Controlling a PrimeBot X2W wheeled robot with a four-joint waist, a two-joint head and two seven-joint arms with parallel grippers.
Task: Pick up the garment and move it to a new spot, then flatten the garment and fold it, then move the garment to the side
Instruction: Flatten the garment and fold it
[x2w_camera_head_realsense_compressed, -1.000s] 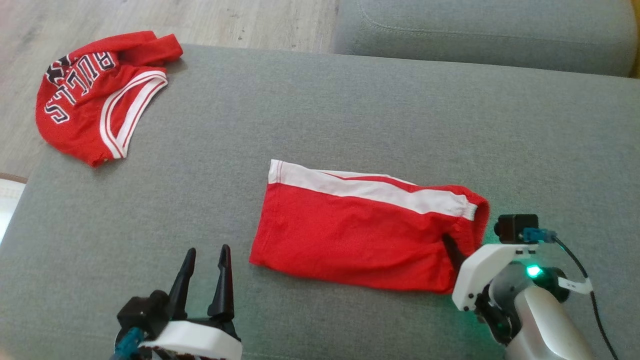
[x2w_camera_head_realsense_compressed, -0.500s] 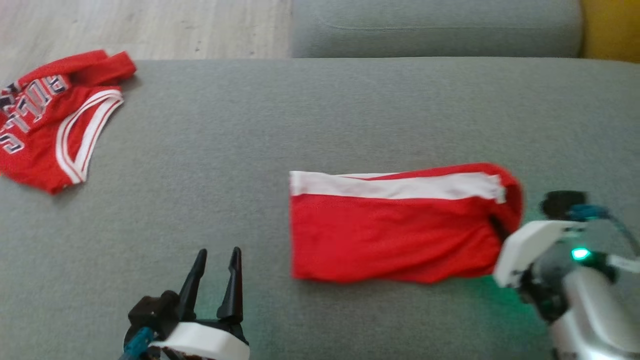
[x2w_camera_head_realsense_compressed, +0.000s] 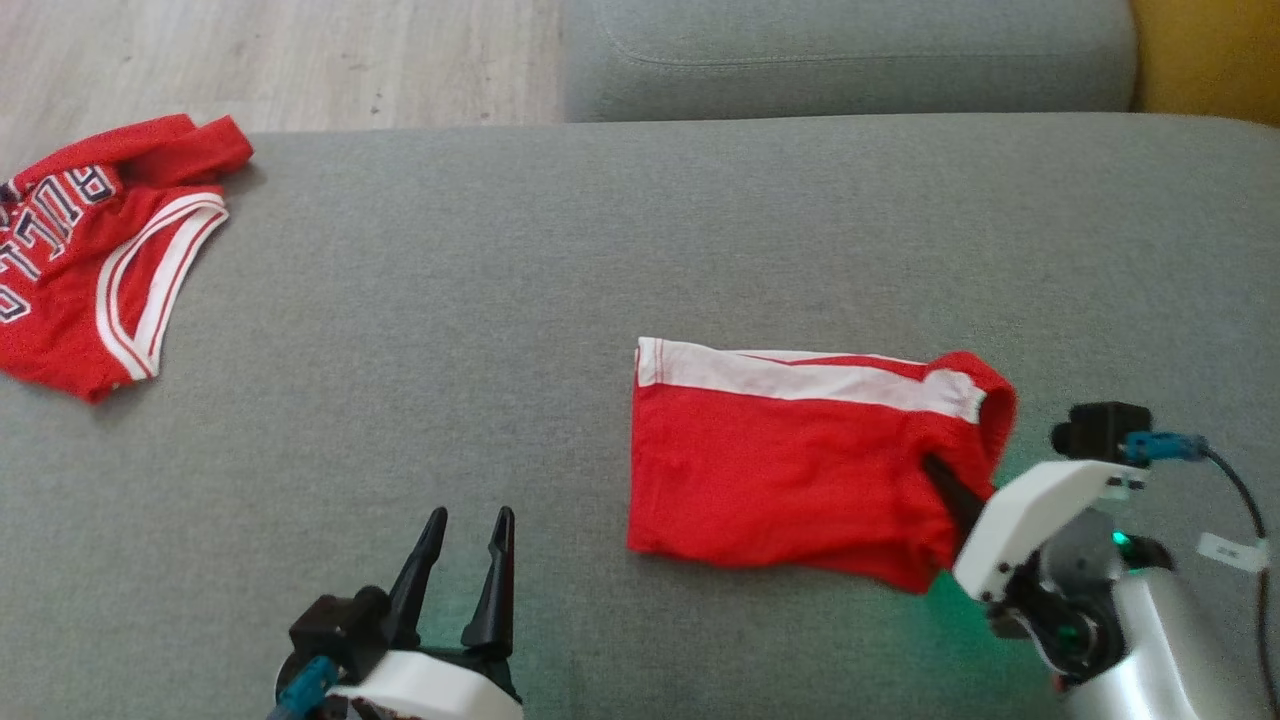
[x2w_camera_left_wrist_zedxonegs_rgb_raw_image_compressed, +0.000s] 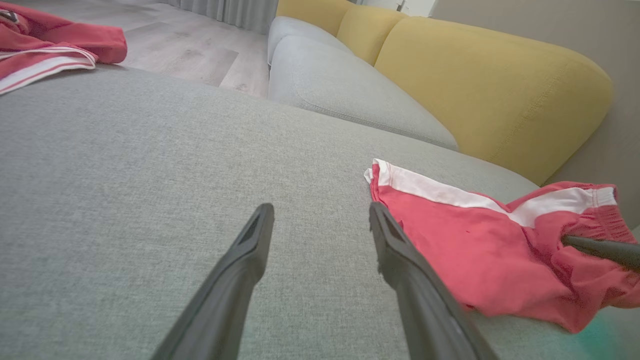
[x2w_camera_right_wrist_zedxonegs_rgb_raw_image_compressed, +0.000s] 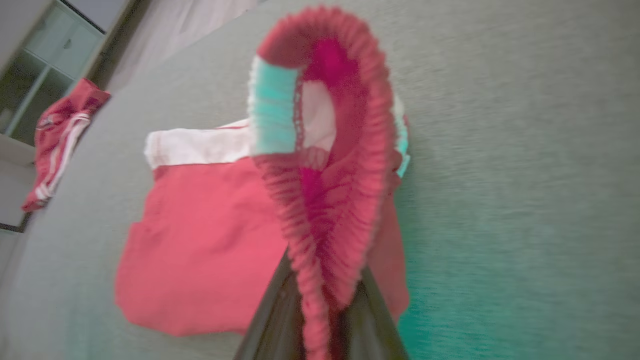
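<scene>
Dragged toward the robot's right over the past second, while the head camera swings the same way, the soft red fabric white-striped shorts (x2w_camera_head_realsense_compressed: 790, 460) lie bunched shorter on the wide grey woven sofa seat (x2w_camera_head_realsense_compressed: 500, 300), right of centre. Nearest the camera, the left gripper (x2w_camera_head_realsense_compressed: 470, 520) hovers low over bare cushion, its two dark fingers spread apart and holding nothing, the shorts' hem just to its right. Beside it, the right gripper (x2w_camera_head_realsense_compressed: 938, 470) has its jaws pinched together on the shorts' gathered elastic waistband (x2w_camera_right_wrist_zedxonegs_rgb_raw_image_compressed: 325, 150), which stands up in a loop off the seat in the right wrist view while the legs trail flat. The shorts look light, limp and not slippery. They will likely drape and crumple rather than hold shape, so the thick waistband is a sound grip, and the hem corners suit flattening. Farther off, at the seat's left edge, lies a crumpled red basketball jersey (x2w_camera_head_realsense_compressed: 90, 270) with white trim and lettering. Beyond are a grey back cushion (x2w_camera_head_realsense_compressed: 850, 50), a yellow cushion (x2w_camera_head_realsense_compressed: 1210, 50) and pale wood floor (x2w_camera_head_realsense_compressed: 250, 50). Count: two garments, one pair of shorts and one jersey; two grippers.
</scene>
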